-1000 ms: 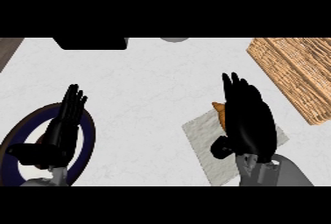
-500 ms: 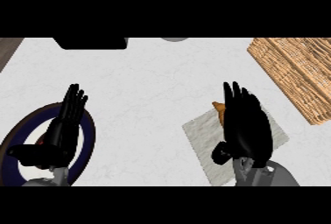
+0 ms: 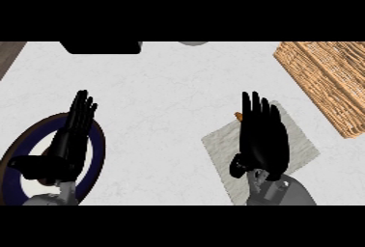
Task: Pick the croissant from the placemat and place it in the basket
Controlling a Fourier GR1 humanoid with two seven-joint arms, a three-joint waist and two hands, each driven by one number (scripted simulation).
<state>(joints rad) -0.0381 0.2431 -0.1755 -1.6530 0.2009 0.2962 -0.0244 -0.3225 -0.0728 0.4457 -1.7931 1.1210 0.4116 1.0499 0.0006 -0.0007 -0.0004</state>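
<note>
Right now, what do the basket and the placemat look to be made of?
The basket looks like woven wicker, matte tan, by its ribbed weave. The placemat seems cloth, flat matte grey with faint mottling, though that look leaves it open.

Woven wicker basket (image 3: 324,82), matt grey placemat (image 3: 303,144), pale marbled counter (image 3: 171,96), glossy dark-rimmed plate (image 3: 96,144).

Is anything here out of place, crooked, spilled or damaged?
Nothing looks spilled or damaged. The placemat and the basket both lie turned at an angle, not square to the view. The open right hand covers the croissant, so only its tip shows.
</note>
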